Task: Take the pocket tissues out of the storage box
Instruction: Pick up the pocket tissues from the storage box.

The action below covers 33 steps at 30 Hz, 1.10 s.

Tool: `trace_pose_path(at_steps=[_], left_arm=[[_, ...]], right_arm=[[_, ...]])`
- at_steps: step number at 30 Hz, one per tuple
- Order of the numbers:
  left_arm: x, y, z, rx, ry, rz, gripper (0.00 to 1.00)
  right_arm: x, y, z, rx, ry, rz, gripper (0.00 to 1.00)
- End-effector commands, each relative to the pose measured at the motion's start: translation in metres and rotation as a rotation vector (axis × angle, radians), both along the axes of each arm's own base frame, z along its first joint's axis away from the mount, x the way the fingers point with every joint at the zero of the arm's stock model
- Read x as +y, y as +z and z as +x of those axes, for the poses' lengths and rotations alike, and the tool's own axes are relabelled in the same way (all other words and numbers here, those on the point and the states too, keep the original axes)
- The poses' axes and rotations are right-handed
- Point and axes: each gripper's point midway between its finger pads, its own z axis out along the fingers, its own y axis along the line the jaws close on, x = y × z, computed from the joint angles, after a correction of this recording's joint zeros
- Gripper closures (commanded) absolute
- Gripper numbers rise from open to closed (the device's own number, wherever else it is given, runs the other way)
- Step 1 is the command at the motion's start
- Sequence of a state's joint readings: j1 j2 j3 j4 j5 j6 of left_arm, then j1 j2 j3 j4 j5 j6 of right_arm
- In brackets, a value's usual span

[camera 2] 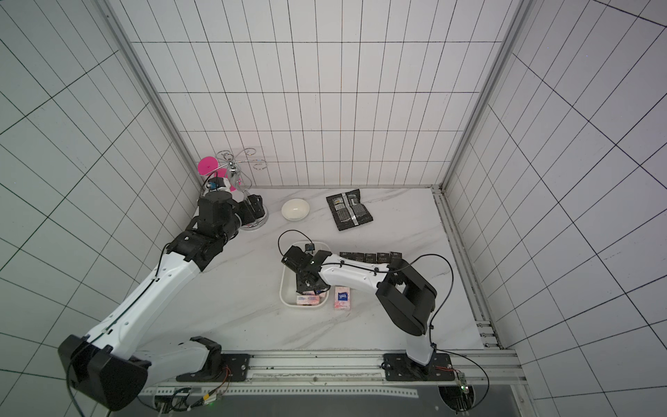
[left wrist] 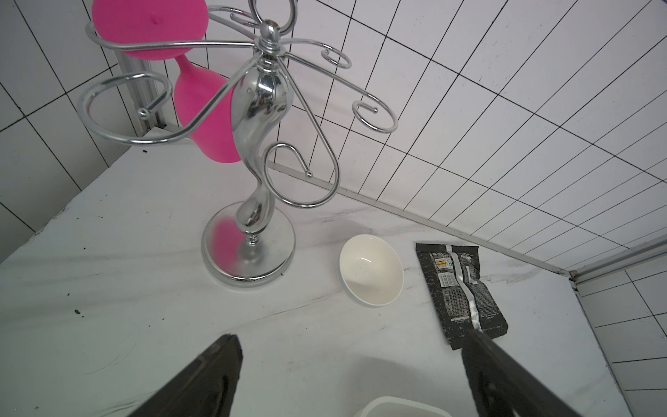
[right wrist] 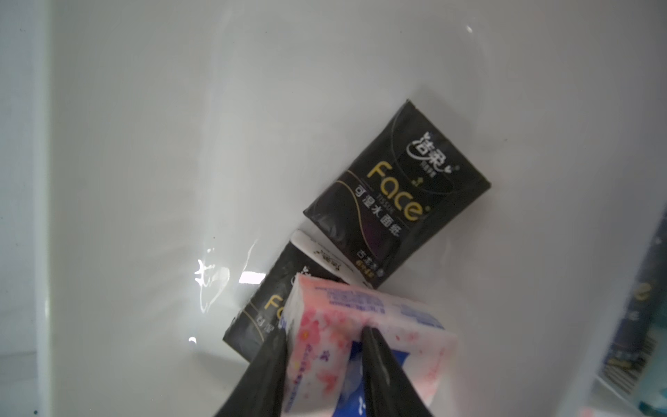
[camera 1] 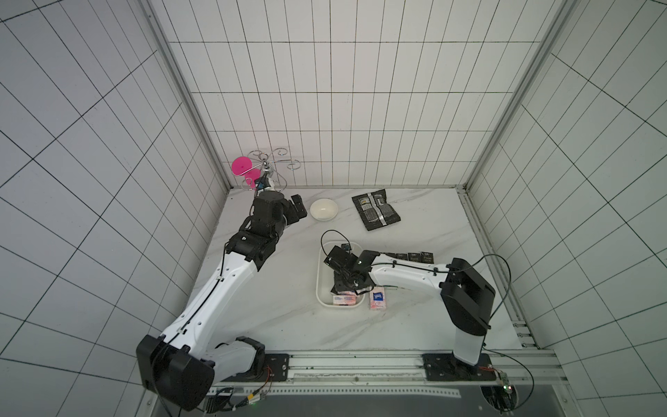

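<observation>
Right gripper (right wrist: pixel 326 334) is clamped on a pink-white tissue packet (right wrist: pixel 397 317) inside the storage box (right wrist: pixel 144 144). Its two black fingers (right wrist: pixel 267 364) bite one end, so the wrapper dents and creases between them. From that dent, the packet looks soft, light and compressible, with a slick film skin. A squeeze across the short end may let it swivel or slide out on the lift. A hold nearer the middle, across the narrow width, would likely sit firmer. Nothing here seems fragile.

Two black Face packets lie beneath and just beside it. One (right wrist: pixel 397 187) is flat on the box floor. The other (right wrist: pixel 252 317) is partly covered by the pink one and touches the first. A skewed lift could drag them along.

Farther out, on the table (camera 1: pixel 274 289) just beside the box, a pink-white packet with a blue label (camera 1: pixel 378 298) lies alone. A row of black packets (camera 1: pixel 415 257) lies beyond the right arm (camera 1: pixel 404 274).

Left gripper (left wrist: pixel 352 337) hangs well apart, jaws wide and empty. It faces a white bowl (left wrist: pixel 371 269), a black foil pouch (left wrist: pixel 462 289) and a chrome glass rack (left wrist: pixel 260 144) bearing a pink goblet (left wrist: pixel 205 115).
</observation>
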<state>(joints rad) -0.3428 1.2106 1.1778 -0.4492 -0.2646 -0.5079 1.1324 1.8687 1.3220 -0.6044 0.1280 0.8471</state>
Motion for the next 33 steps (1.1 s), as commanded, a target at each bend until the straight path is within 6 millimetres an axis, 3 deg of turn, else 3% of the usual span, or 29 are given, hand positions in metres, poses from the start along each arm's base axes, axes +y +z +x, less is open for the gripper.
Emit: trace_pose_path(at_steps=[1, 8, 14, 19, 26, 33], left_arm=[[0.004, 0.004, -0.004, -0.013, 0.004, 0.0, 0.01], [0.005, 0.004, -0.004, -0.014, 0.006, -0.006, 0.01], [0.004, 0.006, -0.003, -0.016, 0.004, -0.015, 0.02], [0.004, 0.01, -0.003, -0.025, 0.005, -0.011, 0.02], [0.004, 0.013, 0.001, -0.028, 0.009, -0.011, 0.01], [0.002, 0.013, 0.004, -0.028, -0.001, -0.013, 0.01]], right_arm=[[-0.003, -0.017, -0.005, 0.02, -0.036, -0.02, 0.73], [0.01, -0.017, -0.011, 0.052, -0.002, 0.029, 0.99], [0.018, 0.006, -0.011, 0.037, 0.022, 0.086, 1.0], [0.013, 0.051, -0.006, -0.047, 0.078, 0.121, 1.0], [-0.023, 0.113, -0.007, -0.137, 0.067, 0.184, 1.0], [-0.097, 0.126, -0.027, -0.122, -0.009, 0.139, 1.0]])
